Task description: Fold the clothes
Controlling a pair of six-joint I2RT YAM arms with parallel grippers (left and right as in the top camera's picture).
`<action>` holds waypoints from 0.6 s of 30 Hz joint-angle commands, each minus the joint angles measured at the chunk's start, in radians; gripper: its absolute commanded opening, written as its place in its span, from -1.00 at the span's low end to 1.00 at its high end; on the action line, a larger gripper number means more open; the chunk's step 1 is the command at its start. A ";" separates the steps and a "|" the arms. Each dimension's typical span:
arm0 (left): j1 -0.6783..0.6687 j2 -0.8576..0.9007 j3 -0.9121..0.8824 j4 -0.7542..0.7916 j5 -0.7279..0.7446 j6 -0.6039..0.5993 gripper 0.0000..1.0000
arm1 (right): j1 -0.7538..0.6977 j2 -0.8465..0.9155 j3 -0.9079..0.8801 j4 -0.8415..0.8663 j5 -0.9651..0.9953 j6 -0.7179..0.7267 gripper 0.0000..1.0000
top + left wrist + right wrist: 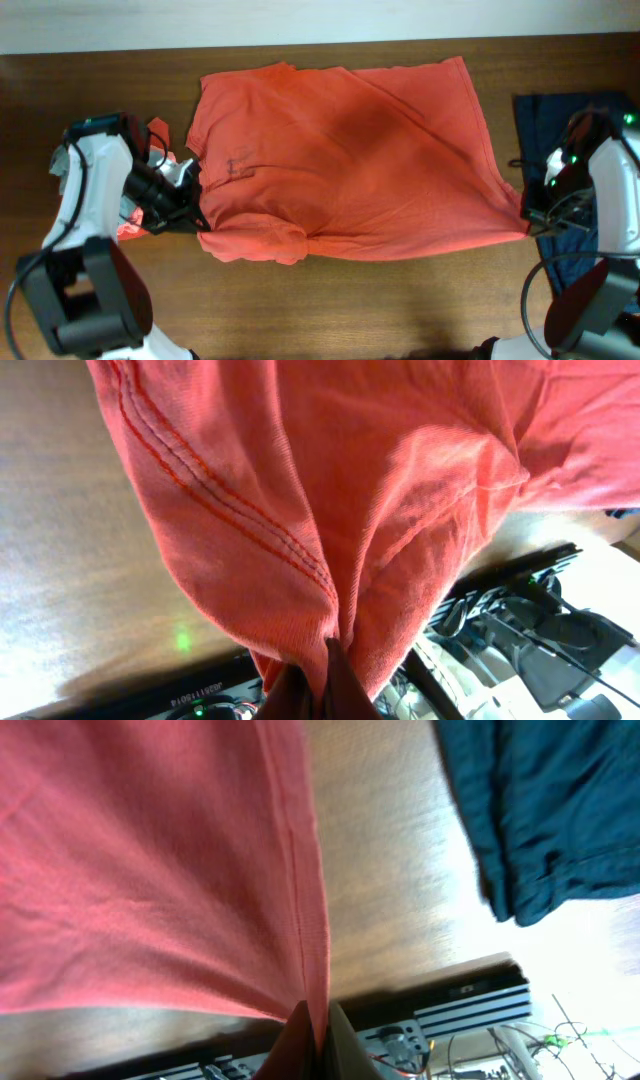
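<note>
I have the left gripper [192,213] clamped on one edge of the orange T-shirt [360,160]. The right gripper [524,212] pinches its opposite hem.

Shirt [350,150]: dark mark [238,165] near the collar, too small to read.
Navy garment [550,120]: partly covered by right arm [610,180].
Grey cloth [60,165], salmon cloth [125,230]: mostly under left arm [95,190] (shapes unclear).
Left gripper [310,695], right gripper [312,1040]: fingers cut off by the lower edge in the wrist views.

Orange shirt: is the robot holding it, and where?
Yes. The left gripper pinches the orange shirt at its bunched left edge; the right gripper pinches its stitched right corner.
</note>
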 commanded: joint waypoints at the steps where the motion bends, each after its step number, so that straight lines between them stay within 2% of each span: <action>1: 0.003 -0.134 -0.087 0.006 -0.004 0.001 -0.99 | -0.006 -0.032 -0.089 0.017 -0.009 0.016 -0.92; 6: 0.003 -0.278 -0.235 0.037 -0.004 -0.011 -0.99 | -0.006 -0.040 -0.130 0.028 -0.008 0.037 -0.92; 11: 0.003 -0.311 -0.269 0.265 -0.004 -0.096 -0.99 | -0.006 -0.040 -0.130 0.093 -0.009 0.037 -0.92; 18: 0.003 -0.296 -0.269 0.465 -0.005 -0.147 -0.97 | -0.006 -0.040 -0.130 0.222 -0.043 0.037 -0.92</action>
